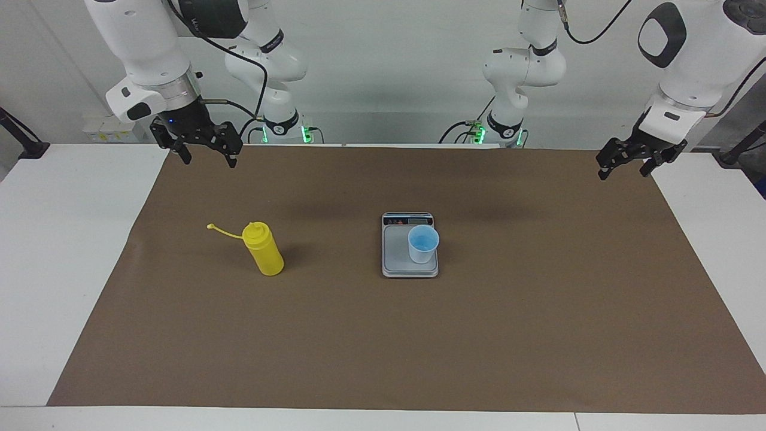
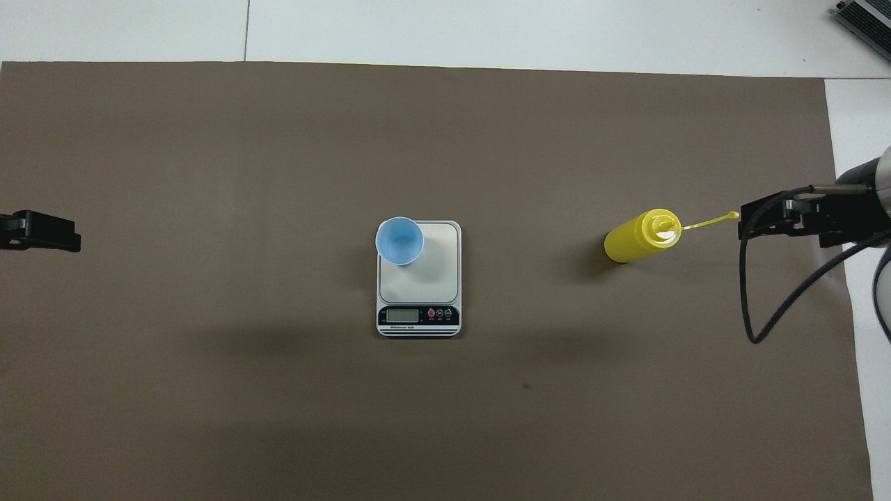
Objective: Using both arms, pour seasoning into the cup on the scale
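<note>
I see both claws open and raised: right claw [image 1: 203,143] over the mat's edge, left claw [image 1: 631,158] waiting. Seasoning bottle [image 1: 263,248] stands apart from the cup [image 1: 423,243], which sits on the scale [image 1: 401,266] mid-tabletop [image 1: 60,239].

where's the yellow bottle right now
The yellow bottle stands upright on the brown mat, toward the right arm's end of the table, beside the scale that carries the blue cup. No gripper touches it.
</note>
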You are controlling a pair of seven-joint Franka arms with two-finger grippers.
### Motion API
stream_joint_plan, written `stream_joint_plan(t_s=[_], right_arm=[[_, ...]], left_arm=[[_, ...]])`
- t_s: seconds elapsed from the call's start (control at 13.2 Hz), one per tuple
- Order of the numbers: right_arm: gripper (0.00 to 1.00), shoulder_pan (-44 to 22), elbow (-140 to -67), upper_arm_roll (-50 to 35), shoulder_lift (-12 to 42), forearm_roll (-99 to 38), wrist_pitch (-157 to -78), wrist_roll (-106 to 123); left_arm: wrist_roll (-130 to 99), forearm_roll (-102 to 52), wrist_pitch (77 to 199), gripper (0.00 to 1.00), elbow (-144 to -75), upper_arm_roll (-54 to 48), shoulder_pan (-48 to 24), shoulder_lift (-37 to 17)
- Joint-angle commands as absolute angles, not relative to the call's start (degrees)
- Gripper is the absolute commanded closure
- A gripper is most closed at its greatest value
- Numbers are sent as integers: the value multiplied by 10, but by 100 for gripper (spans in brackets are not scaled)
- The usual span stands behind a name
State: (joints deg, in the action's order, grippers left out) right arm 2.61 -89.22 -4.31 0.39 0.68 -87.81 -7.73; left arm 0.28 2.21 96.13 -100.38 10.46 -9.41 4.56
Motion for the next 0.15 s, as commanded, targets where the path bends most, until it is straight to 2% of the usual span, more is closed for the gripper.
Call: stream_joint_plan(t_s=[0.0,0.08], right_arm=[[0,31,-911,-48,-11,12,-886,-91],[0,31,-911,-48,-11,11,-886,-91]], left_arm=[[5,30,962,0,-1010,101,-95,50],[3,30,962,0,-1010,102,-91,50]])
